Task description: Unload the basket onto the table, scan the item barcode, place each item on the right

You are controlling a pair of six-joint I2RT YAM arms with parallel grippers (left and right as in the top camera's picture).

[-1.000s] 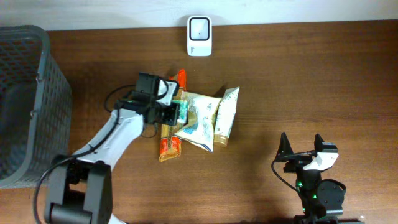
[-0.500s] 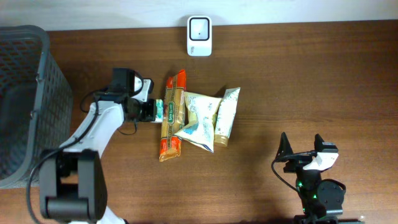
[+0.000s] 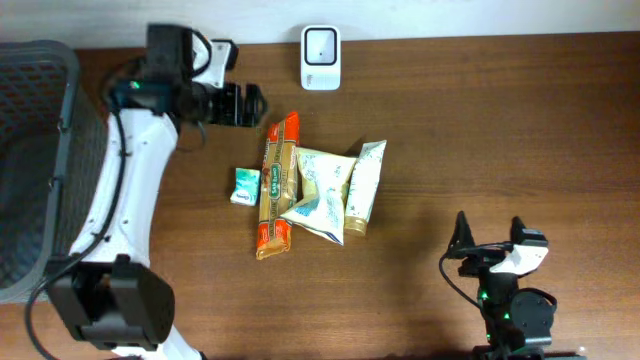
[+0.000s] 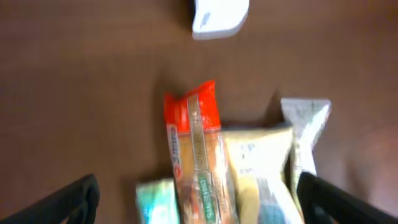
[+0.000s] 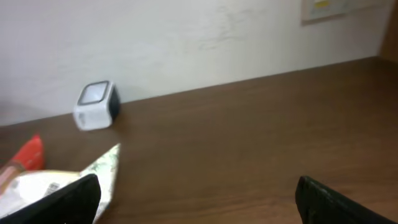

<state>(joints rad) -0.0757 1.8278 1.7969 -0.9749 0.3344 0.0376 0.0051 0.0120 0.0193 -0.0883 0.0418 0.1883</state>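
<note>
A small green and white packet (image 3: 244, 186) (image 4: 155, 202) lies flat on the table, just left of a long orange packet (image 3: 277, 185) (image 4: 194, 155). The white barcode scanner (image 3: 320, 44) (image 4: 219, 15) (image 5: 96, 104) stands at the table's back edge. My left gripper (image 3: 252, 104) (image 4: 199, 205) hovers open and empty behind the packets, left of the scanner. Far from the packets, my right gripper (image 3: 492, 240) (image 5: 199, 199) rests open and empty at the front right.
A cream pouch (image 3: 320, 195) (image 4: 258, 174) and a pale tube (image 3: 364, 185) (image 5: 102, 168) lie right of the orange packet. A grey mesh basket (image 3: 40, 150) fills the left edge of the table.
My left gripper opened and let go of the small green packet, which now lies left of the orange packet. The left arm swung away toward the back left. The right arm stayed still.
</note>
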